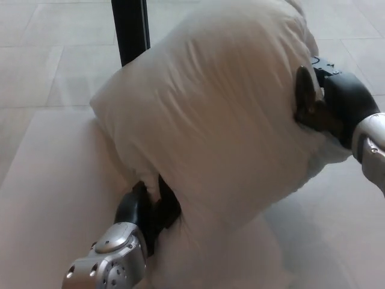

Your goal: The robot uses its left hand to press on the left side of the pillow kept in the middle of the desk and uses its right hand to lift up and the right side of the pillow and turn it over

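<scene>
With its right side heaved well up off the desk [48, 180], the white pillow [204, 120] stands bunched and tilted, its lower left edge pinned down. The left hand [150, 208] is pushed into that low edge, its fingers buried in the fabric, so I cannot tell how closed they are. The right hand [328, 102] clasps the raised side, a finger [304, 90] dug into the stuffing. I'd worry that soft filling slips from that clasp and the pillow flops back. A black post [131, 30] rises behind, its base hidden.
</scene>
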Controlling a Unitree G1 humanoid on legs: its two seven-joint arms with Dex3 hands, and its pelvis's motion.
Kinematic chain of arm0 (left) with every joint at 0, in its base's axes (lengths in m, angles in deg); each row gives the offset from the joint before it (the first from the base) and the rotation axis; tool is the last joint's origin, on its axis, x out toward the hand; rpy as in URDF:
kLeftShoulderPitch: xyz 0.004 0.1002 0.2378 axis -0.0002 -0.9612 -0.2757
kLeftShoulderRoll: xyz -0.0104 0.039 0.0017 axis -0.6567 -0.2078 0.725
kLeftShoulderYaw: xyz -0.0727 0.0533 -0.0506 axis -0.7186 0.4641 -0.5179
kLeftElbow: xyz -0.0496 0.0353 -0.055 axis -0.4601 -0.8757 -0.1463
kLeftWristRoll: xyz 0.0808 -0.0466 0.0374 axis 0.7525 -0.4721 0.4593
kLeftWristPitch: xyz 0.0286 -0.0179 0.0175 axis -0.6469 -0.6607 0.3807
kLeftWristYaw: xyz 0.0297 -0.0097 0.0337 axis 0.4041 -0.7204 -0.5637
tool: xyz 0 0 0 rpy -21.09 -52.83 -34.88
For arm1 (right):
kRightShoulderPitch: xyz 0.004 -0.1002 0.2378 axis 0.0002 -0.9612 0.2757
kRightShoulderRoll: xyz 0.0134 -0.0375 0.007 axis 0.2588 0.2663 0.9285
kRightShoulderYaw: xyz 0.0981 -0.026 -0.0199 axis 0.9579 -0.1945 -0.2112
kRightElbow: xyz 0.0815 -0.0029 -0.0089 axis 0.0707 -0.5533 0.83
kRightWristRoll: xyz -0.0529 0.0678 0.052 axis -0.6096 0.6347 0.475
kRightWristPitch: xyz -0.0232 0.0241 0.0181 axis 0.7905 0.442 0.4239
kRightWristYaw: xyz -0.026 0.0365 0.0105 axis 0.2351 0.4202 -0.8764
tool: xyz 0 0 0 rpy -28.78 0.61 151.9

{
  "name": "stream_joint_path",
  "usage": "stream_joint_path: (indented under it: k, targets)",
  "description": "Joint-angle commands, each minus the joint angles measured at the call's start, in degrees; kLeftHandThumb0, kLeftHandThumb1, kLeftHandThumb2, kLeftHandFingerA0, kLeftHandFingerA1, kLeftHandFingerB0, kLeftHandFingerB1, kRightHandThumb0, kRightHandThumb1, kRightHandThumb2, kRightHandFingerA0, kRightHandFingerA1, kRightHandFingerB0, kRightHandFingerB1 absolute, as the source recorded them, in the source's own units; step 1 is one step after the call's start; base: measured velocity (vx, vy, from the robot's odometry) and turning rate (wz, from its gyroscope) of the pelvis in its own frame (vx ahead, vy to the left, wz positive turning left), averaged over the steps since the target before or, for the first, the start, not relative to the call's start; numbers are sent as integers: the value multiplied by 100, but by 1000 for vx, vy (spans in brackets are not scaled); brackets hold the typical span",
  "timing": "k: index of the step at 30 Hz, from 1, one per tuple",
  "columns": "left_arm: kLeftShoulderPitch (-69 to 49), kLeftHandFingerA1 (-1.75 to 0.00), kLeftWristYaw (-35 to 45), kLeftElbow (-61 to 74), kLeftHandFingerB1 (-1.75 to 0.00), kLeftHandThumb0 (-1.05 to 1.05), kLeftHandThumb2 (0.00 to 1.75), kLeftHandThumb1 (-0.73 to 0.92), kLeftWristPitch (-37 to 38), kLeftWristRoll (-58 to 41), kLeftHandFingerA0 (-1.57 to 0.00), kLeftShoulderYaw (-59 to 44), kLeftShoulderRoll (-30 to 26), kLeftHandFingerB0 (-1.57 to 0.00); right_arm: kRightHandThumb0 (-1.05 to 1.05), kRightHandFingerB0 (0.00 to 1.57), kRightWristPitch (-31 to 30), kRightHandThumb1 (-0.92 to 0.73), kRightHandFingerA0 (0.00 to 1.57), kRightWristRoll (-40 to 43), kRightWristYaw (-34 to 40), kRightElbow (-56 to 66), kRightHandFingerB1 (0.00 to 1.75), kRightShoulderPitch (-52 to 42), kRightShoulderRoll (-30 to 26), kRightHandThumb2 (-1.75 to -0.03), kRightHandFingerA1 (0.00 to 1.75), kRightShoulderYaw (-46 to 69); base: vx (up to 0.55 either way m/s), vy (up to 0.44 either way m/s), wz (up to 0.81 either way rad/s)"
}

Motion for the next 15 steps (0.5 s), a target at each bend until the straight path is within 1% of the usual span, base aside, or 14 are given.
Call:
stream_joint_path:
  k: [1,2,3,4,5,6,7,8,10,11,12,13,14,15]
  targets:
    - [-286,-24,-336,-509,-10,-105,120,80,109,67,-1,331,772,0,-99,15,222,-87,34,-267,-858,108,32,24,347,-67,56,-1063,0,0,0]
    - [-278,-46,-339,-583,-10,-105,119,84,182,47,-15,366,810,0,-105,13,280,-70,28,-362,-919,126,43,-12,370,-110,58,-1296,0,0,0]
    - [-313,-47,-293,-573,0,-86,101,78,250,33,-2,410,820,0,-96,18,351,-82,37,-394,-980,114,33,-26,371,-65,57,-1385,0,0,0]
    - [-364,-65,-313,-568,-7,-89,105,88,346,-17,-18,436,910,0,-100,20,384,-65,51,-444,-1059,134,44,-78,414,-105,71,-1598,0,0,0]
    - [-334,-74,-473,-612,-5,-83,107,91,281,-24,-27,406,1027,0,-92,26,293,-76,64,-540,-1041,207,34,-143,482,-64,93,-1864,0,0,0]
    - [-290,-74,-523,-652,-5,-83,107,91,206,22,-27,454,1007,0,-92,26,332,-76,64,-657,-1021,217,34,-162,484,-64,93,-2027,0,0,0]
    - [-145,-98,-455,-792,-16,-77,85,86,137,55,-39,517,914,-2,-92,26,460,-78,33,-919,-979,216,37,-151,446,-64,84,-2294,0,0,0]
    - [-218,-118,-164,-847,-57,-91,122,85,402,169,-59,796,702,-5,-93,26,646,-77,23,-1098,-923,162,40,-204,485,-64,69,-2486,0,0,0]
    - [-236,-128,-94,-849,-60,-88,120,78,508,250,-75,930,600,-9,-90,26,744,-75,28,-1195,-877,102,41,-227,546,-64,66,-2592,0,0,0]
    - [-250,-88,-31,-886,-61,-95,113,75,546,321,-45,1042,511,-25,-91,28,821,-76,23,-1285,-811,25,40,-285,629,-63,60,-2724,0,0,0]
    - [-279,-75,94,-972,-42,-94,78,92,645,402,-29,1199,399,-8,-94,24,820,-58,42,-1301,-701,-150,45,-399,863,-83,78,-2846,0,0,0]
    - [-293,-75,119,-988,-42,-94,78,92,688,409,-29,1228,386,-8,-94,24,792,-58,42,-1274,-682,-190,45,-424,926,-83,78,-2840,0,0,0]
    - [-487,-52,-158,-874,0,-89,104,80,666,601,-18,1537,495,0,-83,30,896,-68,26,-1295,-532,-397,47,-617,1184,-61,73,-2971,0,0,0]
    - [-518,-52,-298,-857,0,-89,104,80,627,741,-18,1732,511,0,-83,30,948,-68,26,-1294,-480,-440,47,-703,1270,-61,73,-3006,0,0,0]
